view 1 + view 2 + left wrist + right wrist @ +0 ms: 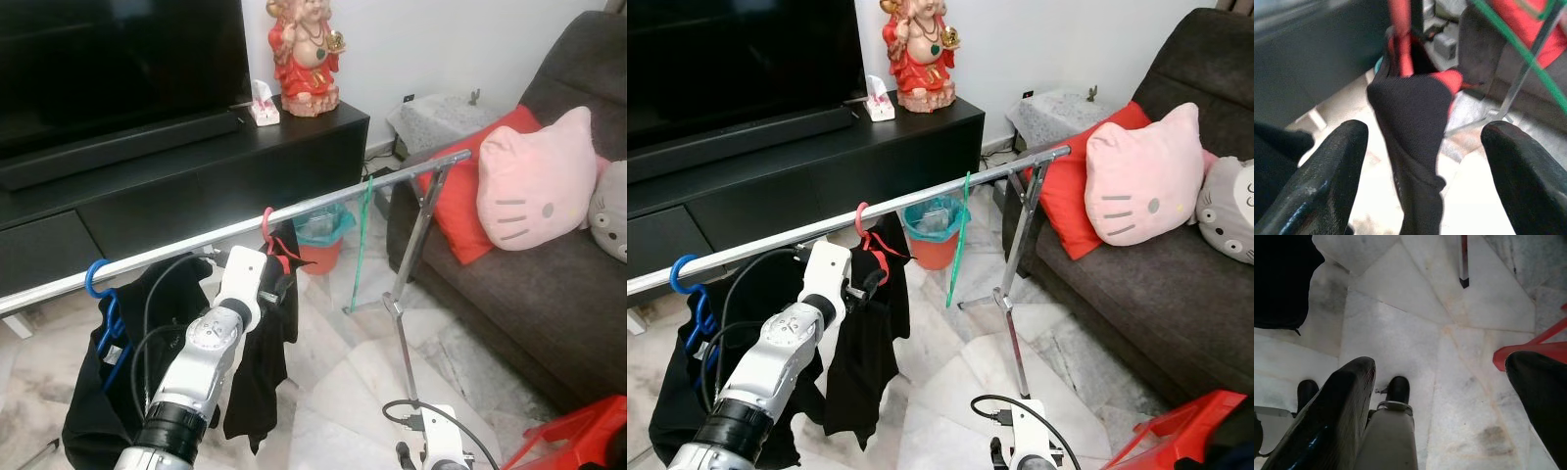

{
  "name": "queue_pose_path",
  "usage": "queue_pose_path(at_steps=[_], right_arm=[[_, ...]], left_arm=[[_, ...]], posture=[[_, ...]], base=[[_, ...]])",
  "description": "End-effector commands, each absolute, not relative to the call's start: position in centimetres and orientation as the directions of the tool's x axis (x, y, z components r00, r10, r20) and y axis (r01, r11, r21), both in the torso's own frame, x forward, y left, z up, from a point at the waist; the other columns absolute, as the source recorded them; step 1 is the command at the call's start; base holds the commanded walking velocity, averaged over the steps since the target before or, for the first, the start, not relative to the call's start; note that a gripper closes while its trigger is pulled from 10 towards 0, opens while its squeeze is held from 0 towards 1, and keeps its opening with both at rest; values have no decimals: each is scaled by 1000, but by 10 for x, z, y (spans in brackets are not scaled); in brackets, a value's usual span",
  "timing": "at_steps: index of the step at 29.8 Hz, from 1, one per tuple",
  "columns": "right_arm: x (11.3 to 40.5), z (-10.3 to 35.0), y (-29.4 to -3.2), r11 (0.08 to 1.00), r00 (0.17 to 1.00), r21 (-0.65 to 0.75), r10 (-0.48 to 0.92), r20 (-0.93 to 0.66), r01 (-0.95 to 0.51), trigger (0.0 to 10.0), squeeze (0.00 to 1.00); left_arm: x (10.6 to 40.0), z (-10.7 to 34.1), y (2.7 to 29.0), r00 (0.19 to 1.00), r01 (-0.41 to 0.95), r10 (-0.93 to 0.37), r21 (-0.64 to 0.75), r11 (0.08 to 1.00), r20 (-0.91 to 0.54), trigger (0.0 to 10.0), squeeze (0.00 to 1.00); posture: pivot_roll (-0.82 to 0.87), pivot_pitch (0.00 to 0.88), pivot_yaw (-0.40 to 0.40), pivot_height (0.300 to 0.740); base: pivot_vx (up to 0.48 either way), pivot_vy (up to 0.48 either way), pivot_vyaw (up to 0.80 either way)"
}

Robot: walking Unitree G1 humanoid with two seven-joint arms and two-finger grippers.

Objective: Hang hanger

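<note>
A red hanger [266, 227] carrying a black garment [257, 364] hangs by its hook on the silver rail [323, 202]. My left gripper [1422, 147] is raised right beside it, just below the rail, open. The hanger's red shoulder [1449, 81] and the cloth lie between and ahead of the black fingers [1334, 169], apart from them. Further left along the rail, a blue hanger [98, 281] holds more dark clothing. A bare green hanger [363, 240] hangs further right. My right gripper [1444, 391] hangs low over the marble floor, open, holding nothing.
The rack's upright and foot [402, 304] stand right of centre. Behind it are a black TV cabinet [196, 186] with a red statue [306, 54], and a teal and orange bin [321, 240]. A grey sofa [549, 294] with cushions lies right, a red stool [578, 436] bottom right.
</note>
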State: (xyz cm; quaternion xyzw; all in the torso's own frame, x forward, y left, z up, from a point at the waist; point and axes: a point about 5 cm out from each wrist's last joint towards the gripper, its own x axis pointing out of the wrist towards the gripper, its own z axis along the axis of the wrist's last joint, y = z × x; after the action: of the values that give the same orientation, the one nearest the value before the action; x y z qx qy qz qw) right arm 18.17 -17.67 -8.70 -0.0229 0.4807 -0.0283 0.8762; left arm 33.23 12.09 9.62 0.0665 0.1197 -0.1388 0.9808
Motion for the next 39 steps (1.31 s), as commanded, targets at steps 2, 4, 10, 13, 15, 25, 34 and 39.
queue_pose_path(at_steps=[2, 4, 10, 13, 15, 25, 34, 39], right_arm=[[184, -86, -176, 998, 544, -63, -69, -836, 29, 10000, 0], [184, -86, -175, 998, 545, -63, -69, -836, 29, 10000, 0], [183, -86, -176, 997, 544, -64, -73, -836, 36, 10000, 0], [182, -87, -176, 997, 543, -65, -73, -836, 34, 10000, 0], [182, -87, -176, 997, 544, -66, -73, -836, 32, 10000, 0], [183, -86, -177, 998, 544, -64, -70, -836, 29, 10000, 0], [182, -87, -176, 998, 543, -58, -65, -837, 29, 10000, 0], [182, -87, -176, 998, 544, -53, -70, -836, 46, 10000, 0]], left_arm=[[342, 96, 122, 935, 265, -233, 92, 960, -266, 10000, 1000], [344, 96, 122, 935, 262, -229, 93, 961, -270, 10000, 1000], [352, 88, 127, 934, 219, -178, 101, 971, -310, 10000, 1000], [354, 86, 128, 932, 208, -174, 78, 975, -319, 10000, 1000], [356, 84, 128, 930, 208, -173, 75, 975, -323, 10000, 0], [360, 79, 132, 921, 190, -171, 21, 981, -349, 10000, 0], [357, 69, 131, 890, 227, -184, 54, 972, -418, 10000, 0], [356, 65, 130, 886, 233, -181, 73, 970, -427, 4980, 0]], posture=[[38, 0, 11, 740], [38, 0, 11, 740], [30, 0, 16, 740], [26, 0, 17, 740], [26, 0, 17, 740], [15, 0, 23, 740], [13, 0, 26, 740], [3, 0, 38, 740]], base=[[0, 0, 0], [0, 0, 0], [0, 0, 0], [0, 0, 0], [0, 0, 0], [0, 0, 0], [0, 0, 0], [0, 0, 0]])
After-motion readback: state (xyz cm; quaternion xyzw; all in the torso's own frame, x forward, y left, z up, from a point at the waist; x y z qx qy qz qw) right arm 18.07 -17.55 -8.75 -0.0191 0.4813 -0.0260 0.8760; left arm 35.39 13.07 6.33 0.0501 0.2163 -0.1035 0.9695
